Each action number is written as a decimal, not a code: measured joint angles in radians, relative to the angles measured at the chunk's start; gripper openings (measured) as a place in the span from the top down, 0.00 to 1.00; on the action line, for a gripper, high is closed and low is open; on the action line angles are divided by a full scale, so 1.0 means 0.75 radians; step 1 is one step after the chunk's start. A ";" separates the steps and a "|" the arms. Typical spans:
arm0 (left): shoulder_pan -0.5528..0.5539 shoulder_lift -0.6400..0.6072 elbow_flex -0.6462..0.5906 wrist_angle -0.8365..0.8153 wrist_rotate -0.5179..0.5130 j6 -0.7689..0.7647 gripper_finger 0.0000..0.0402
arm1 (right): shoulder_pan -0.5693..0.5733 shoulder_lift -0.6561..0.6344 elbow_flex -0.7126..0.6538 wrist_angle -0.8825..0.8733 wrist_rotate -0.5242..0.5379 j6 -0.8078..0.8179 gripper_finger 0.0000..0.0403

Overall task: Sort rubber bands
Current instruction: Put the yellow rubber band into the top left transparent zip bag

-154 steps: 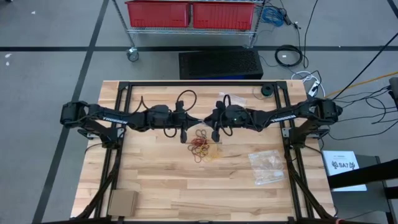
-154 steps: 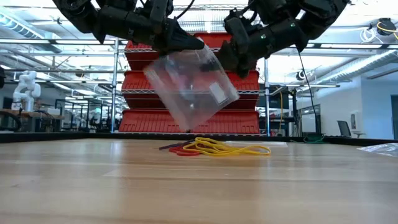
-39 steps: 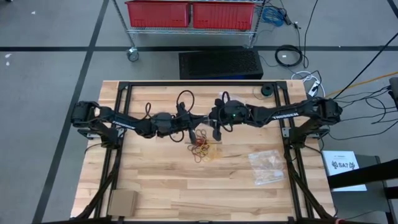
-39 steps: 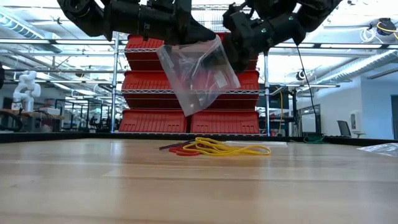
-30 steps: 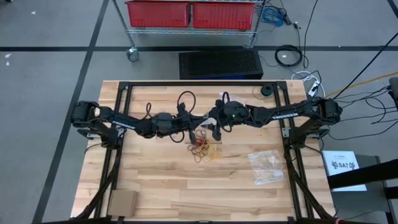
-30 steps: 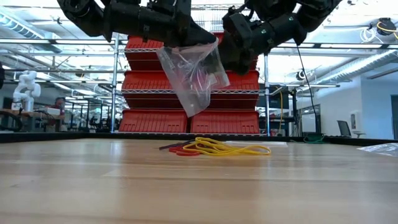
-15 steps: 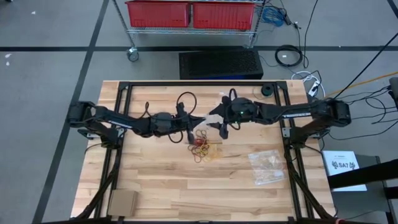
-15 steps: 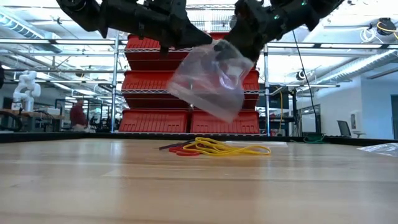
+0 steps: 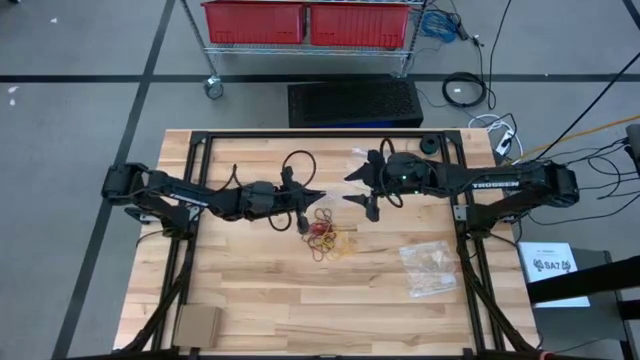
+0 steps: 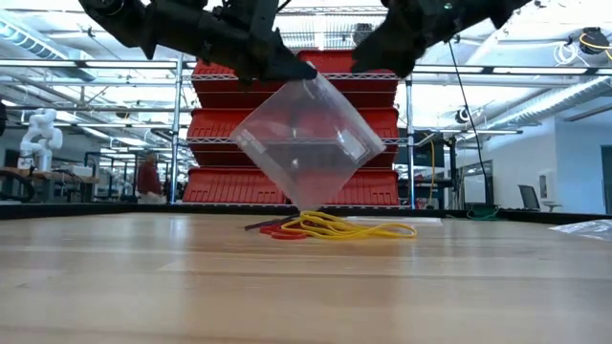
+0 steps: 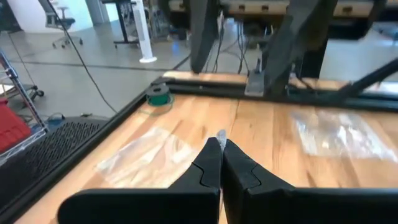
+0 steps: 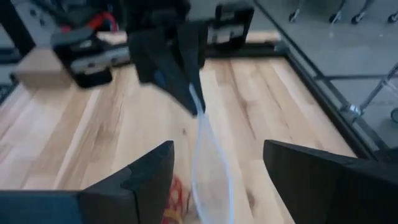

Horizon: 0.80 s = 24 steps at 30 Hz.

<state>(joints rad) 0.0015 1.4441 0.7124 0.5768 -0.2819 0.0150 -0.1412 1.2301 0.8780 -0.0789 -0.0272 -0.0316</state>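
Note:
A pile of red, yellow and dark rubber bands [image 9: 327, 233] [image 10: 330, 226] lies on the wooden table, near its middle. Above it hangs a clear plastic bag [image 10: 306, 143], with my left gripper [image 9: 316, 194] [image 11: 221, 144] shut on it. My right gripper [image 9: 356, 189] [image 12: 217, 186] stands open, to the right of the bag and apart from it. In the right wrist view the bag [image 12: 208, 162] shows edge-on between the spread fingers, farther off. My left gripper pinches the bag's top corner [image 10: 306, 78] between its two shut fingers, coming level from the table's left. A sliver of plastic [image 11: 221, 134] shows past the fingertips. The bag hangs below as a flat diamond, its lowest corner [image 10: 308, 204] just above the rubber bands.
A second clear bag [image 9: 430, 268] lies at the table's right, and a third [image 9: 372, 155] near the far edge. A cardboard box [image 9: 197, 325] sits at the near left corner. A small dark roll [image 9: 429, 146] rests at the far right. Black frame rails [image 9: 190, 240] run along both sides.
My right gripper has let go of the bag and drawn back toward the table's right and far edge, rising. The bag, bunched between both grippers before, has swung free and spread out, and now hangs from my left gripper alone.

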 joint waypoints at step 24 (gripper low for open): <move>0.016 -0.252 -0.272 0.187 0.095 -0.048 1.00 | 0.345 0.438 -0.001 -0.297 -0.047 0.203 0.42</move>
<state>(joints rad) 0.0135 1.2553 0.5081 0.7173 -0.2107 -0.0209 0.1173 1.5584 0.8776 -0.3018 -0.0626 0.1208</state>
